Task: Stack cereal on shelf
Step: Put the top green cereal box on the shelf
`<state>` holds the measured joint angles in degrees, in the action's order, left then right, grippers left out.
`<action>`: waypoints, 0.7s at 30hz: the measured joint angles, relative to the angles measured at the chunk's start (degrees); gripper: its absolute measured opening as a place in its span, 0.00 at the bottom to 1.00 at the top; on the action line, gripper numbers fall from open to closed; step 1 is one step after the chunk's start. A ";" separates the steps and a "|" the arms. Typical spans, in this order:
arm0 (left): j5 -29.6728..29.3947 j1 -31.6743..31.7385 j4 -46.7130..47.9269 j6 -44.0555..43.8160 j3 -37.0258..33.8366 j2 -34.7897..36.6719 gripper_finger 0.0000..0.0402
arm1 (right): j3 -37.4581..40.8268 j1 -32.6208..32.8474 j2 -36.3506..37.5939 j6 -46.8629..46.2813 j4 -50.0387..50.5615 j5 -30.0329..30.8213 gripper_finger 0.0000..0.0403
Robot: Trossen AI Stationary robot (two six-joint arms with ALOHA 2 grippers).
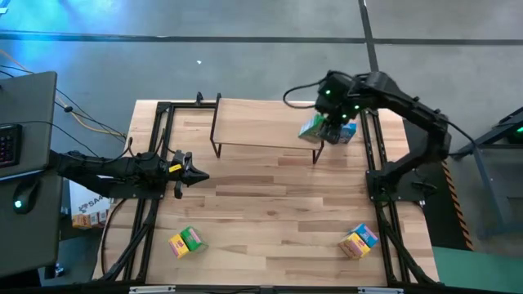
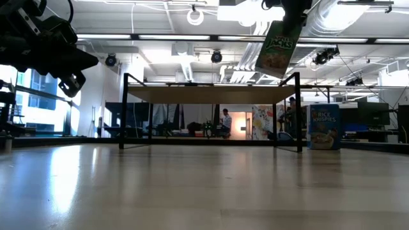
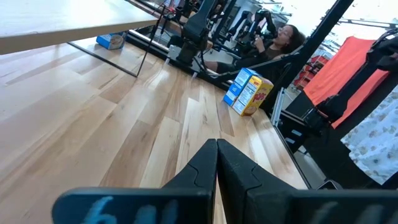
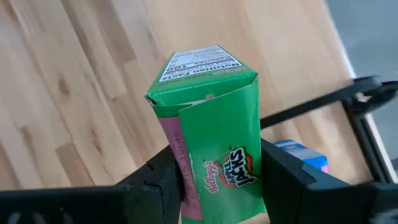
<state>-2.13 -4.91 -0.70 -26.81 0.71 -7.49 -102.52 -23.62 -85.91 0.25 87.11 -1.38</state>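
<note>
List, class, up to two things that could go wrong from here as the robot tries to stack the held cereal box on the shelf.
1. The green cardboard Apple Jacks box hangs tilted in the right gripper; released like that above the light wood plank shelf, it may topple.
2. A blue Rice Krispies box stands on the table beside the shelf's black leg; a low descent might knock it.

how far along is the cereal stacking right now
Hardly begun: no box can be seen set on the shelf. In hand: the right gripper holds a green cereal box in the air above the shelf's right end. Left: a blue box standing by the shelf's right legs and two pairs of boxes near the table's front. The left gripper waits shut.
</note>
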 joint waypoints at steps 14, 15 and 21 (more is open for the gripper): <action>0.00 0.02 -0.01 0.00 0.00 0.00 0.01 | 0.02 0.81 -3.02 3.54 2.17 3.84 0.38; 0.00 0.01 -0.01 0.00 0.00 0.00 0.01 | 0.02 0.81 -3.00 3.65 2.19 3.81 0.38; -0.02 0.02 -0.01 0.00 0.02 0.00 0.01 | 0.02 0.81 -3.00 4.86 2.22 3.46 0.38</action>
<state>-2.15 -4.89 -0.71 -26.81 0.73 -7.49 -102.50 -22.81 -88.90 5.12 89.33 2.08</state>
